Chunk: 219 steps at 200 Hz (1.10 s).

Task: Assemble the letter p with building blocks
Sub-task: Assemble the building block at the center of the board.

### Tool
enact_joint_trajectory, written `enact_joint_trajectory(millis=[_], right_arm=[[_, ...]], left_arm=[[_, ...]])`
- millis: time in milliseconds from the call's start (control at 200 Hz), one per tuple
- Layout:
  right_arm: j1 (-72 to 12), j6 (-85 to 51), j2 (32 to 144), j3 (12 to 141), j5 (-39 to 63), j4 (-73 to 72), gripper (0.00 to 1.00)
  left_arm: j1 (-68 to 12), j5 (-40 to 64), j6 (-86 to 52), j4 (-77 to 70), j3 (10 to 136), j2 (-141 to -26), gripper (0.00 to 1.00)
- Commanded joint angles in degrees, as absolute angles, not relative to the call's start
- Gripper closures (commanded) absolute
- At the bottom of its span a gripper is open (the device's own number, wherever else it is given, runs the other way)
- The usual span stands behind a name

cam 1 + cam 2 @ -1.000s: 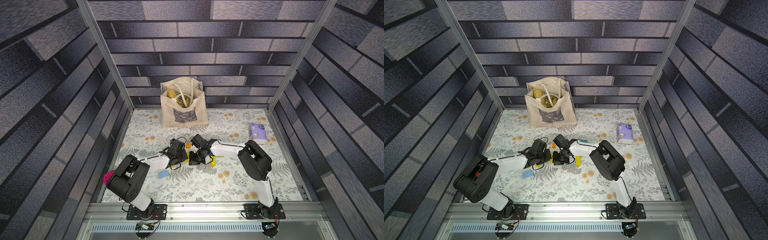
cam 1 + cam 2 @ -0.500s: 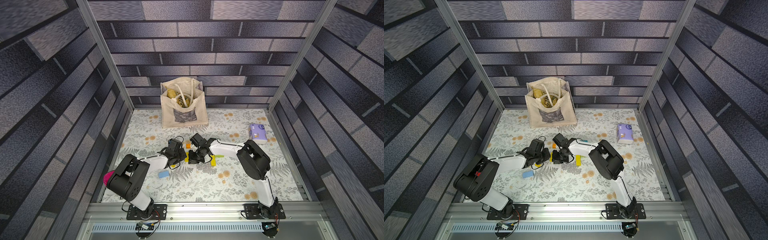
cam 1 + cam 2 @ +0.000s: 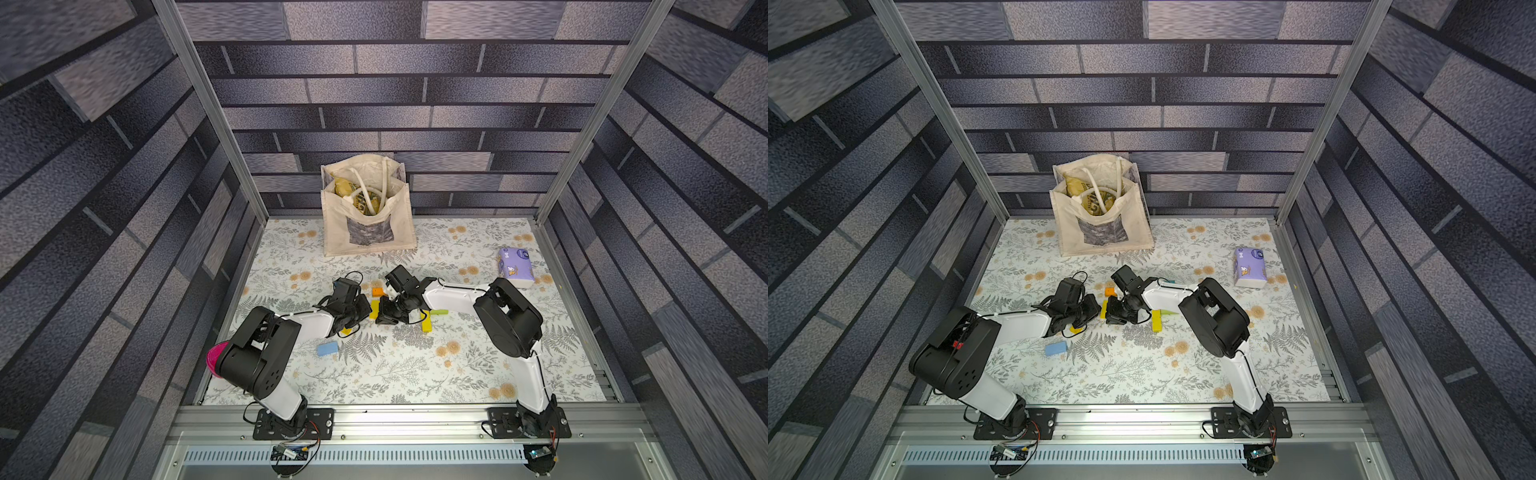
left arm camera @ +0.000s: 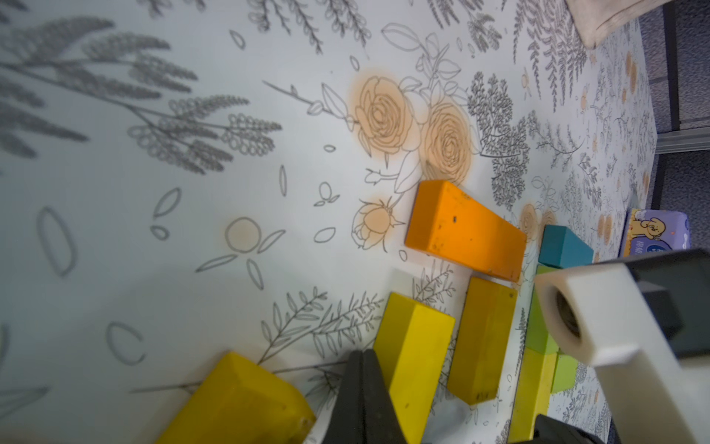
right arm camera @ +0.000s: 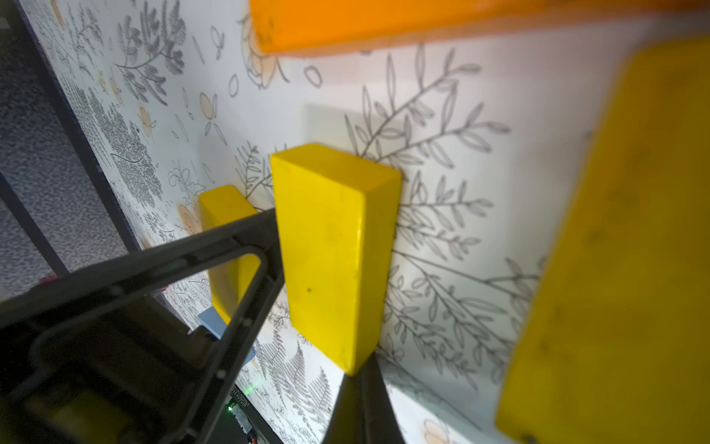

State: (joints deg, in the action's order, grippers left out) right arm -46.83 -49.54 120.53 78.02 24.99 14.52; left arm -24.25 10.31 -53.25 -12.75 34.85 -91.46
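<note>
Left arm (image 3: 307,326) barely shifted, one orange block (image 4: 465,230), one teal block (image 4: 564,246)

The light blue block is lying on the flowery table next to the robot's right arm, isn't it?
Not quite. The light blue block does lie on the flowery table, but it is next to the left arm, not the right one. You can see it in both top views.
</note>
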Motion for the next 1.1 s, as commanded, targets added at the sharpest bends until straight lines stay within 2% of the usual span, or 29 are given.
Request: enact_joint_trajectory(millis=[0, 1092], right_arm=[[-46.1, -50.6, 121.7, 75.8, 22.1, 16.2, 1.00], [-45.3, -50.6, 122.7, 75.9, 20.9, 15.7, 1.00]], left_arm=[[-24.0, 9.2, -54.0, -7.7, 32.9, -93.2, 1.00], [-22.9, 9.8, -53.4, -7.3, 33.8, -95.6, 1.00]])
